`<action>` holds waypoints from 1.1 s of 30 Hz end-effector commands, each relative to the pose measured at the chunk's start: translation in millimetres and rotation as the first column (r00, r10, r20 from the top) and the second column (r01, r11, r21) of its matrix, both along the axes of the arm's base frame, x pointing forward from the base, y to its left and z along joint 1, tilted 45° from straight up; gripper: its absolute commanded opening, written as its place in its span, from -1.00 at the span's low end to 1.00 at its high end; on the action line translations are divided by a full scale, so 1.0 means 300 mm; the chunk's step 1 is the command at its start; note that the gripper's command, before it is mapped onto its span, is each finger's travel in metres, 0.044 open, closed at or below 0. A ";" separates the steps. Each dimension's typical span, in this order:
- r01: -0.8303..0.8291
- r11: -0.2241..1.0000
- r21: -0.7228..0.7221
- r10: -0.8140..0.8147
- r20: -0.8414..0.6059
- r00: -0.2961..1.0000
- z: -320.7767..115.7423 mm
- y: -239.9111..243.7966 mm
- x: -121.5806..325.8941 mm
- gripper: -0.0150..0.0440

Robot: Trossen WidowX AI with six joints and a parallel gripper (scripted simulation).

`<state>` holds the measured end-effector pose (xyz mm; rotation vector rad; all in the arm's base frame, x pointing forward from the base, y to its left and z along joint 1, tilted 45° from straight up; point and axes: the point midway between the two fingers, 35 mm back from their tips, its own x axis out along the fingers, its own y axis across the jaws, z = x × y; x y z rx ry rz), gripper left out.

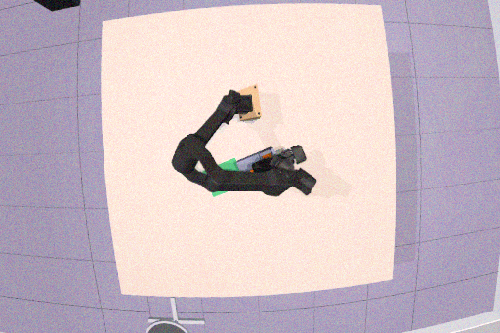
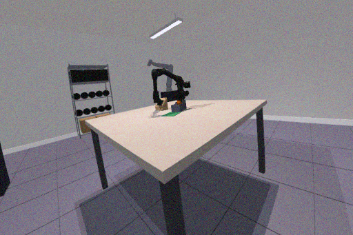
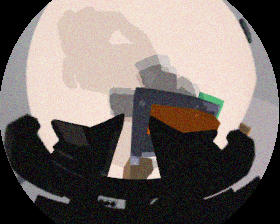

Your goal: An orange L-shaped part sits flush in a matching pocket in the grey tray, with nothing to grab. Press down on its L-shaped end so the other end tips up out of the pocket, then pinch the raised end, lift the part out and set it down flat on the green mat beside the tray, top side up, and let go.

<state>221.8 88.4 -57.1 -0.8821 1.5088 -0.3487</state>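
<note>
The grey tray [image 1: 250,161] [image 2: 178,107] [image 3: 172,97] stands on the table beside the green mat [image 1: 229,165] [image 2: 170,114] [image 3: 212,102]. The orange part [image 1: 267,156] [image 2: 178,102] [image 3: 185,119] is at the tray. In the exterior view some of it shows above the tray's top, and in the wrist view its broad face looks tilted. My gripper [image 1: 261,164] [image 2: 179,100] [image 3: 136,117] is partly open, with nothing between its fingers. It is low over the tray, and its right finger in the wrist view covers part of the orange part. Whether that finger touches it is hidden.
The tan base plate [image 1: 255,101] [image 2: 162,105] of the arm stands on the table behind the tray. My own forearm hangs over part of the mat in the top view. A brown shape [image 3: 137,168] shows between the fingers low in the wrist view.
</note>
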 end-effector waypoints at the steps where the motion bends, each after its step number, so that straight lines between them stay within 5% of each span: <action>1: 0.002 1.000 -0.002 -0.002 -0.003 1.000 0.000 0.031 -0.010 0.12; 13: 0.002 1.000 0.000 -0.002 -0.005 1.000 0.242 0.223 -0.023 0.12; 33: -0.003 1.000 -0.006 0.003 -0.007 1.000 0.241 0.219 -0.022 0.12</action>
